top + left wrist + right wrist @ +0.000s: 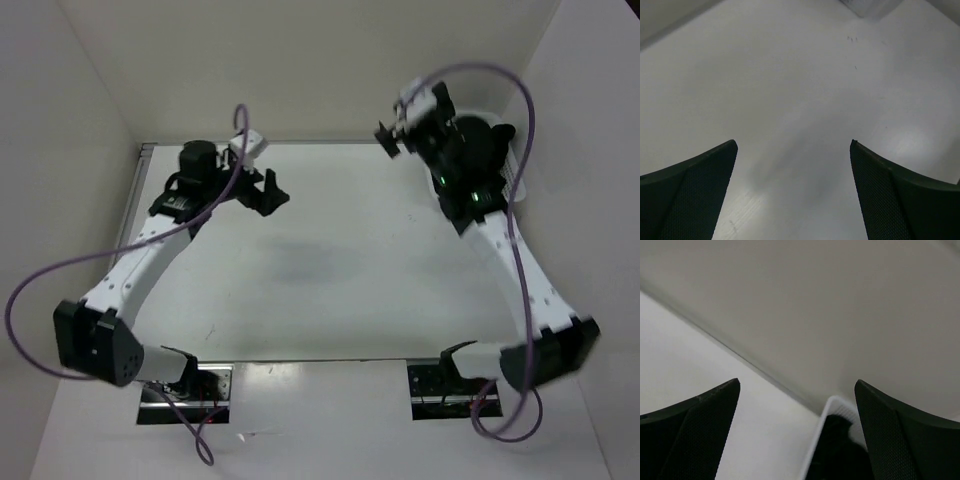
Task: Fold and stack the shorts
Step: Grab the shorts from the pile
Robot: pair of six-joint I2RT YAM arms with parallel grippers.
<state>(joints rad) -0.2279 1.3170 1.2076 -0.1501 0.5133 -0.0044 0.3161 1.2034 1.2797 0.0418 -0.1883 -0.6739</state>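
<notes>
The black shorts lie bunched inside the white lattice basket at the table's far right corner. In the right wrist view the dark fabric shows behind the basket's white rim. My right gripper is open and empty, raised just left of the basket; in its own view it points at the basket's corner and the back wall. My left gripper is open and empty over bare table at the far left; its own view shows only tabletop between the fingers.
White walls close in the table at the back and both sides. The grey-white tabletop lies between the arms. A pale corner of the basket shows at the top of the left wrist view.
</notes>
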